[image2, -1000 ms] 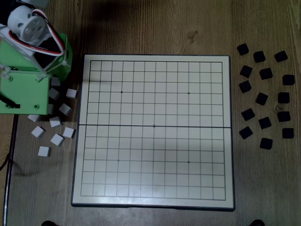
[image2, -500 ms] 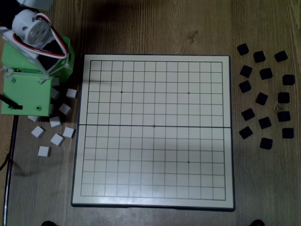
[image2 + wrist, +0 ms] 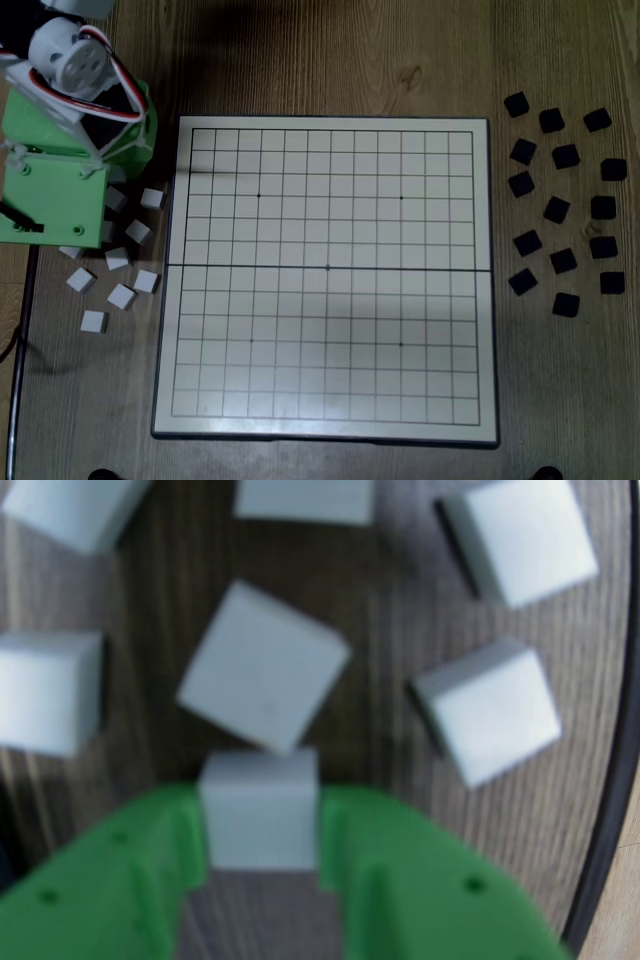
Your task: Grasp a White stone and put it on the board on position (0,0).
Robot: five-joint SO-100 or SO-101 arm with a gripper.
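Observation:
In the wrist view my green gripper [image 3: 262, 820] has its two fingers closed against the sides of a white cube stone [image 3: 260, 805]. Another white stone [image 3: 262, 665] lies tilted just beyond it, touching its far edge. Several more white stones [image 3: 490, 710] lie scattered on the wood around them. In the fixed view the green arm [image 3: 60, 160] hangs over the white stone pile [image 3: 120, 295] left of the board [image 3: 325, 380]. The gripper tips are hidden under the arm there. The board's grid carries no stones.
Several black stones [image 3: 560, 215] lie scattered on the wood right of the board. A dark cable or strip [image 3: 612, 800] curves along the right edge of the wrist view. A dark strip [image 3: 22, 350] runs down the table's left side in the fixed view.

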